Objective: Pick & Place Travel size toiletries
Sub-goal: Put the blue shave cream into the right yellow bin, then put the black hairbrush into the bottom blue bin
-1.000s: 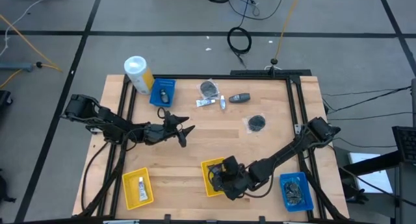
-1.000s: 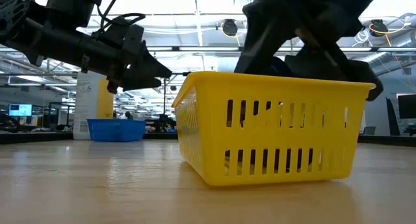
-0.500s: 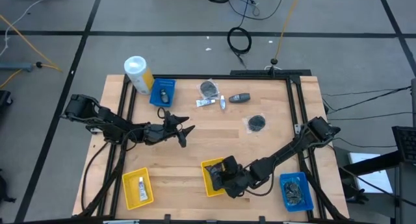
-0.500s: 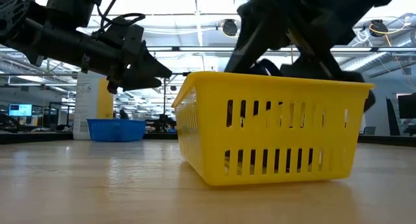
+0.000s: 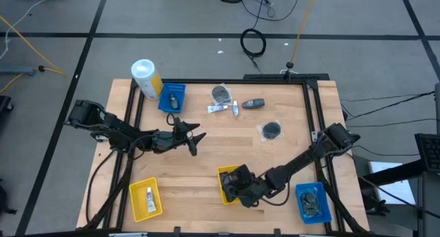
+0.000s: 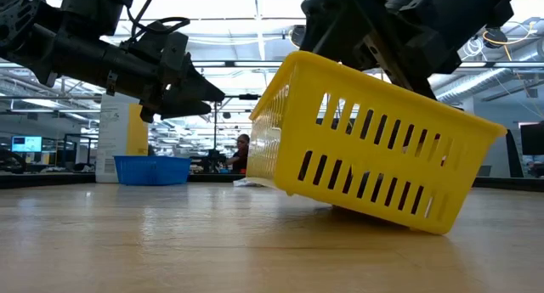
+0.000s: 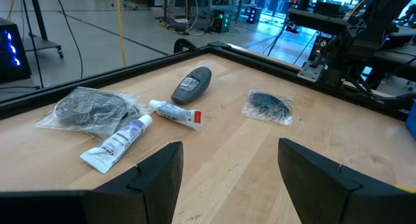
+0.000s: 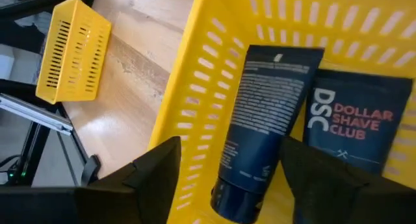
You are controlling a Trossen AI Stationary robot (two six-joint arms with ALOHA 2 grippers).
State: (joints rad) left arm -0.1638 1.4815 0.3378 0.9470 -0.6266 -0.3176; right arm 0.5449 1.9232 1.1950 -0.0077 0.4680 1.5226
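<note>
Right gripper (image 5: 237,185) fingers apart above tilted yellow tray (image 6: 374,153), dark tubes (image 8: 263,120) inside, likely just dropped; left gripper (image 5: 189,136) apart, waiting mid-table; remaining toiletries (image 7: 175,110) lie at far edge

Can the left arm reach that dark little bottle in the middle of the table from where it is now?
Probably yes. The left gripper hangs open, holding nothing, and the dark bottle lies ahead of it on bare wood, with the white tubes and two bagged dark items near it. Nothing stands between them.
</note>
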